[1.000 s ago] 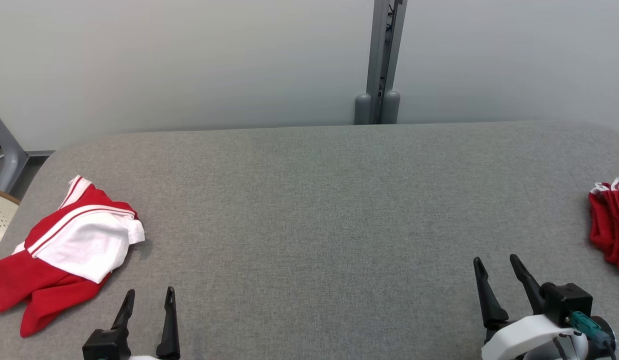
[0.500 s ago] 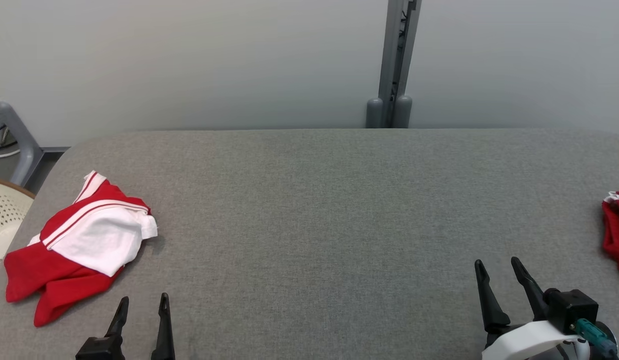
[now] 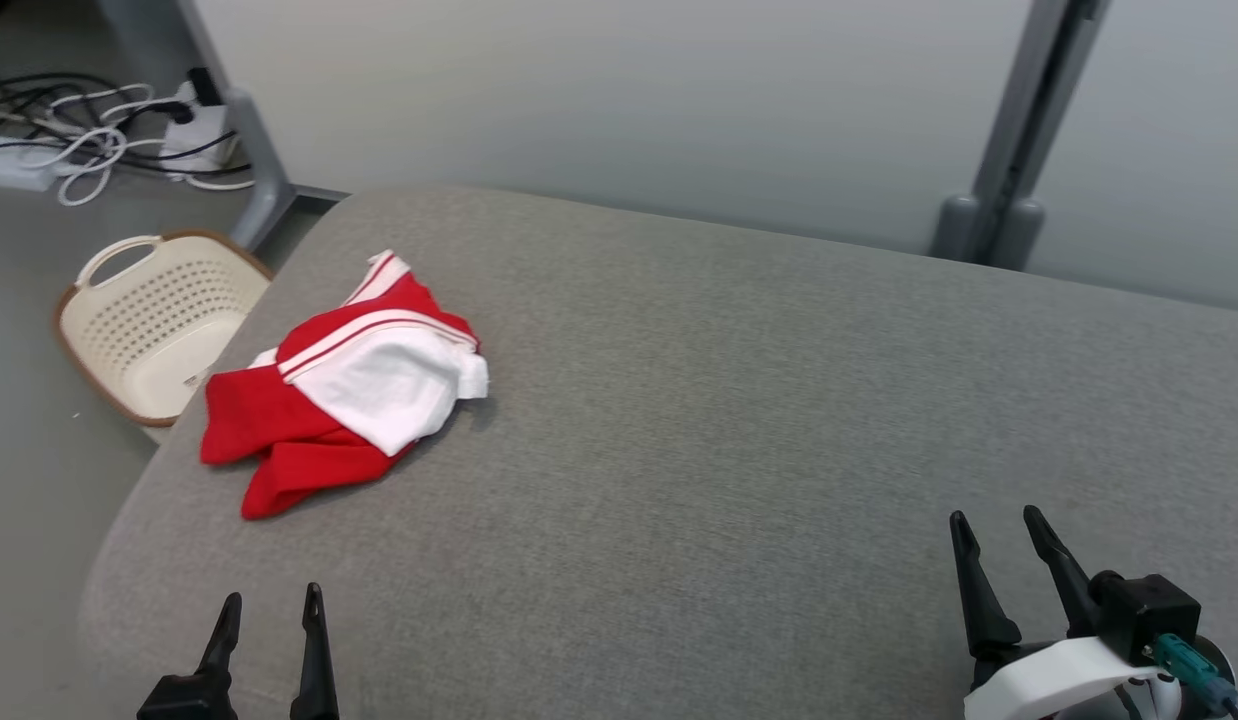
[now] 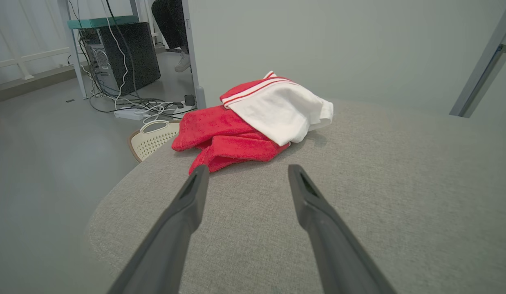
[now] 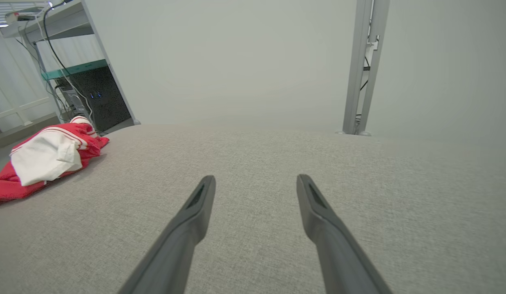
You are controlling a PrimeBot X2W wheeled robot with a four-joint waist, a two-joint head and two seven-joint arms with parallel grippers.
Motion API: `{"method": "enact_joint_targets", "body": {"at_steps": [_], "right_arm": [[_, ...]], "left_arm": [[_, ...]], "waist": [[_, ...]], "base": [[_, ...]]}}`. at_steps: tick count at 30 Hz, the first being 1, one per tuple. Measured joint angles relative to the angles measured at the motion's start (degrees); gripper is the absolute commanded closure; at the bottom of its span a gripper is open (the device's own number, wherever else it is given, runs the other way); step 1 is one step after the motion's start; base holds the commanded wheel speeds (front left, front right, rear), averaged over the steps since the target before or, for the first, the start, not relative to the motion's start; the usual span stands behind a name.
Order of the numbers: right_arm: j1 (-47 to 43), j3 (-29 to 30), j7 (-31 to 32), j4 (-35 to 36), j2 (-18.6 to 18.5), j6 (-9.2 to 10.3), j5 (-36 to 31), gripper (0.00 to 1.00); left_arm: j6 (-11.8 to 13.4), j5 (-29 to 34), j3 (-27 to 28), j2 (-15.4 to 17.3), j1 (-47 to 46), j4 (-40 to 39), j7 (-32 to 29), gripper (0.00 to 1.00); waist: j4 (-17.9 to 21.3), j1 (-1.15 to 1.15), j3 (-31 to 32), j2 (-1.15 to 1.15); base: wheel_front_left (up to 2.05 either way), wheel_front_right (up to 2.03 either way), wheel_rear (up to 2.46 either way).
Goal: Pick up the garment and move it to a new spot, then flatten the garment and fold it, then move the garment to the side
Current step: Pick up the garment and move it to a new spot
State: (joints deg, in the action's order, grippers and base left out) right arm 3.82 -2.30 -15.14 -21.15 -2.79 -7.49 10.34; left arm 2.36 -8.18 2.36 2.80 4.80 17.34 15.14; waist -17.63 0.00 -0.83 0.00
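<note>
Left gripper (image 3: 272,592) is wide open with nothing between the fingers, hovering over the near left corner of the grey padded table (image 3: 739,420). In the left wrist view both fingers aim at the garment (image 3: 349,390), tips short of it, not touching. Right gripper (image 3: 993,513) is the same: jaws spread wide, empty, over the near right part of the table, well apart from the garment. Garment is a crumpled red-and-white piece lying at the table's left end, close to the left edge. Lettering or labels: can't tell at this size. Long axis is diagonal in the head view, from near-left to far, leaning slightly right. Plain red end points to the near left edge; the red-and-white striped band end points away toward the wall. White panel lies on top, on the side facing table centre. On the floor just beside the table's left edge sits a cream perforated basket (image 3: 149,320) with a brown rim. Further out are white cables (image 3: 99,150) and, at far right, a grey post (image 3: 1014,150) against the wall.
</note>
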Motion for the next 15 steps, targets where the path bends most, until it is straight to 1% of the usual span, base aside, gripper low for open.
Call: {"method": "enact_joint_targets", "body": {"at_steps": [5, 9, 12, 15], "right_arm": [[0.3, -1.0, 0.0, -0.1, 0.0, 0.0, 0.3, 0.0], [0.4, -2.4, 0.0, -0.2, 0.0, 0.0, 0.6, 0.0], [1.4, -4.2, 0.0, -0.5, 0.1, 0.0, 0.6, 0.0], [2.2, -5.2, 0.0, -0.9, 0.1, 0.0, 0.5, 0.0]], "left_arm": [[0.3, 0.0, 1.2, 0.0, 0.8, -0.1, 0.0, 0.0], [-0.2, 0.0, 2.6, 0.0, 1.0, 0.1, 0.0, 0.0], [0.3, -0.4, 3.6, 0.1, 2.0, -0.3, 0.0, 0.0], [0.5, -0.9, 4.0, 0.0, 2.2, -0.5, 0.0, 0.0]], "waist": [[-5.9, 0.0, -0.3, 0.0], [-9.9, 0.0, -0.3, 0.0], [-11.8, 0.0, -0.5, 0.0], [-12.5, 0.0, -1.3, 0.0]], "base": [[0.0, 0.0, 0.0], [0.0, 0.0, 0.0], [0.0, 0.0, 0.0], [0.0, 0.0, 0.0]]}}
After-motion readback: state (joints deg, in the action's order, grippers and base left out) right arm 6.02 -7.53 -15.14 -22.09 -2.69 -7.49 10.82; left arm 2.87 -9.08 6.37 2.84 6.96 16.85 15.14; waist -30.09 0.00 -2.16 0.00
